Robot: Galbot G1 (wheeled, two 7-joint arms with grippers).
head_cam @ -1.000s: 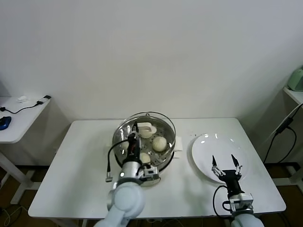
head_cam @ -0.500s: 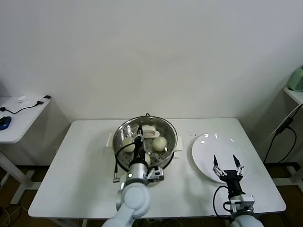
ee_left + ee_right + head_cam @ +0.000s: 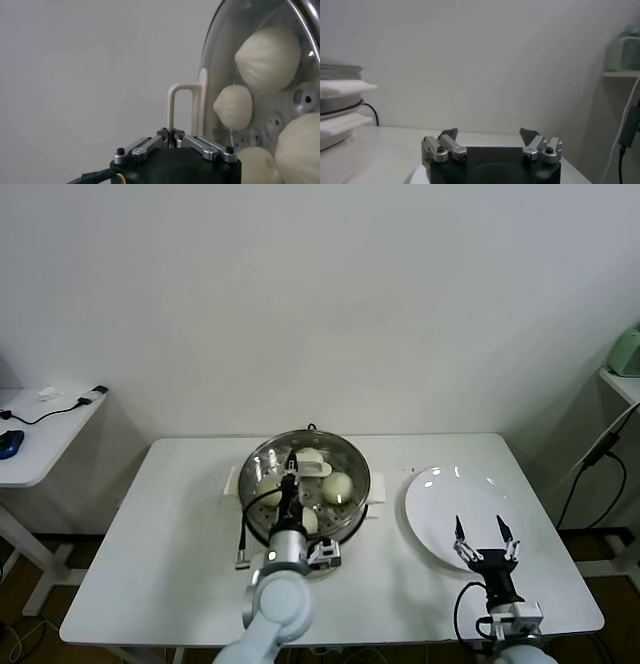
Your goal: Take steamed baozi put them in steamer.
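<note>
We've got our left gripper pinched on the glass lid's white handle right over the steamer, with the baozi sitting inside. Right gripper hangs spread open over the near edge of the plate, beside the steamer.

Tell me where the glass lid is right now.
In the head view the glass lid sits over the steamer, just left of the table's centre, its white handle pinched by the left end effector; the white plate lies to its right.

Lab-like test room: bare white wall, white table, cabled side desk.
</note>
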